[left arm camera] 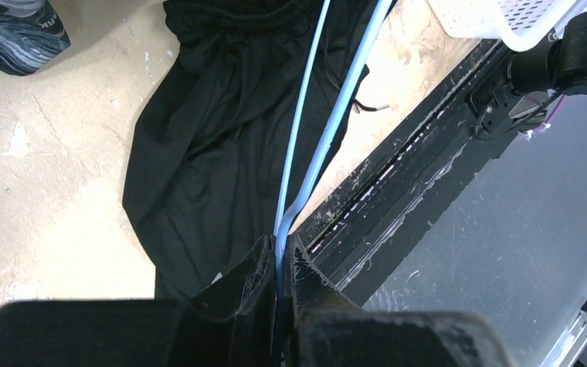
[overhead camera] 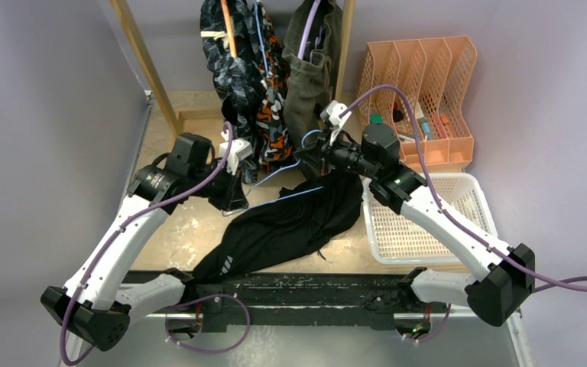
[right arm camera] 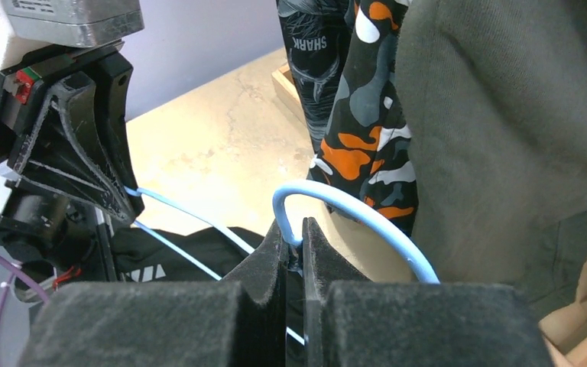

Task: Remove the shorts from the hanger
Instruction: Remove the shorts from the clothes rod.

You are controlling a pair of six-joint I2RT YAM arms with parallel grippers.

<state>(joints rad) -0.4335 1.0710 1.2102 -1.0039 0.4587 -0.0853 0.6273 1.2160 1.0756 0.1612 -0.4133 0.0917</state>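
From above, the black shorts (overhead camera: 290, 222) lie spread on the table (overhead camera: 191, 229) between the two arms. The waistband is toward the right arm and one leg trails to the near edge. The left gripper (overhead camera: 237, 195) and the right gripper (overhead camera: 306, 160) face each other well above the cloth, with the blue hanger (overhead camera: 275, 174) stretched between them. Both arms reach forward with elbows bowed outward and wrists turned in. On the far rack (overhead camera: 149, 69) hang the navy print shorts (overhead camera: 229, 61), the camo shorts (overhead camera: 271, 126) and the olive shorts (overhead camera: 313, 73).

In the left wrist view, that gripper's fingers are pressed together on a bend of the hanger. Two thin blue wires run from there across the black cloth to the waistband. I cannot tell from here whether the wire is threaded through the waistband or only lies over it.

In the right wrist view, the fingers pinch the hanger's curved hook, just beside the hanging camo and olive pairs.

If the cloth is caught on the wire, pulling the hanger away would likely drag the black shorts along or bend the thin frame. The hook sits so near the hanging pairs that a swing toward the far side could snag them. The wire is also thin enough to slip or twist out of either pinch.
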